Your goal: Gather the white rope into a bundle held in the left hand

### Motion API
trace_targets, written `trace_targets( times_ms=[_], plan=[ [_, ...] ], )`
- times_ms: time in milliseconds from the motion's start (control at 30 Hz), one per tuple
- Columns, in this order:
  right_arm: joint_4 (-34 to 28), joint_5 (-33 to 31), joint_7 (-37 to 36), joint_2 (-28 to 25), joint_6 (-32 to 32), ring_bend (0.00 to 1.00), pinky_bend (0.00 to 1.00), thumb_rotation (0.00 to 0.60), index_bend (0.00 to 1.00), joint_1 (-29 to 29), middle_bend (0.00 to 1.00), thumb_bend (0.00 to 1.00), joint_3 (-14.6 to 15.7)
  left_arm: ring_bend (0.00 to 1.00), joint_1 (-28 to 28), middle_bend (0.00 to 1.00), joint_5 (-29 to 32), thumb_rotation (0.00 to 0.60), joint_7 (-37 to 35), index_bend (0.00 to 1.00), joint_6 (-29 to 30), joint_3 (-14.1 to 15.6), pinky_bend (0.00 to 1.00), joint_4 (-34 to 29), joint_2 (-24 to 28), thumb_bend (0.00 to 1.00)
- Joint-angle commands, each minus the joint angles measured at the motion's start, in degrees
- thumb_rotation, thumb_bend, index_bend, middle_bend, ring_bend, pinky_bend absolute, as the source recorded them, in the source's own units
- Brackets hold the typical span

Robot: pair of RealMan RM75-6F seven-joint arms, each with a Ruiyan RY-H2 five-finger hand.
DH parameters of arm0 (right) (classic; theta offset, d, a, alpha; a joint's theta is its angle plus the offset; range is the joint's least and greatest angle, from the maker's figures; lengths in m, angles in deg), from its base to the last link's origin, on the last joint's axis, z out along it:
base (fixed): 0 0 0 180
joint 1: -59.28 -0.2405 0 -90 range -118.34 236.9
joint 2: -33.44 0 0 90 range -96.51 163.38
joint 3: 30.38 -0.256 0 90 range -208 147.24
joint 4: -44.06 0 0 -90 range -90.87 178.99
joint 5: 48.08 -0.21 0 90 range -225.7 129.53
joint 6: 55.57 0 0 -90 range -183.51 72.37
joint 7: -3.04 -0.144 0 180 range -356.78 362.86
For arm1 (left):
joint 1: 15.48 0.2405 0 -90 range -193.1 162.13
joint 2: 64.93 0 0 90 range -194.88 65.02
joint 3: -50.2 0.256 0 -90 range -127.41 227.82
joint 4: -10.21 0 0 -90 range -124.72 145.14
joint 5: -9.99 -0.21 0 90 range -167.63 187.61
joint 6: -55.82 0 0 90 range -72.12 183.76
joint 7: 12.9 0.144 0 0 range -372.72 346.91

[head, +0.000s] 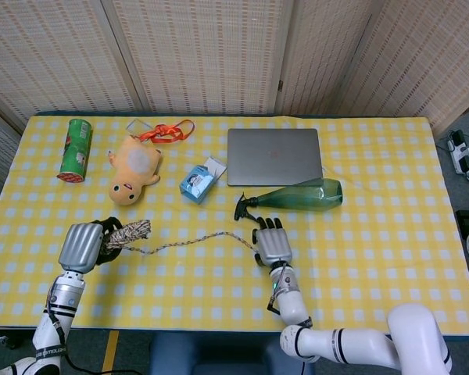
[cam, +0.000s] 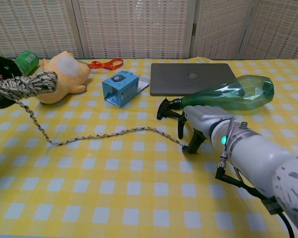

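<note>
yellow checked table (head: 391, 258), laptop (head: 274, 156), bottle (head: 301, 195), plush toy (head: 134, 169)

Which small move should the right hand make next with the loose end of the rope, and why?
Probably close the right hand on the free end of the speckled white rope under its fingertips; the left hand already holds a wound bundle, and one strand trails across the yellow checked tablecloth.

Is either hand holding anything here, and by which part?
The left hand grips the white rope at its gathered, bundled end. The right hand reaches the rope's free end; a grip there cannot be told.
</note>
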Motion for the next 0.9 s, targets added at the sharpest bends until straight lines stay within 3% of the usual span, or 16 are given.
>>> trace_targets(
  times_ms=[33,667,900],
  plan=[
    [0.1,0.2,0.0,0.1,0.0,0.1,0.08,0.6,0.47,0.0,0.13,0.37,0.1,0.6,0.0,0.65,0.0,0.6,-0.2,0.63,0.0,0.0,0.72,0.1,-0.1,0.48],
    [1.9,3.0,-0.9,1.3,0.4,0.11,0.08,0.6,0.52,1.0,0.16,0.37,1.0,0.59,0.2,0.65,0.0,0.6,-1.6,0.62,-0.7,0.2,0.72,1.1,-0.4,0.48],
    [2.8,3.6,-0.8,1.9,0.4,0.11,0.08,0.6,0.53,1.4,0.16,0.42,1.1,0.59,0.3,0.65,0.0,0.6,-2.0,0.62,-1.0,0.3,0.72,1.6,-0.6,0.48]
  ],
)
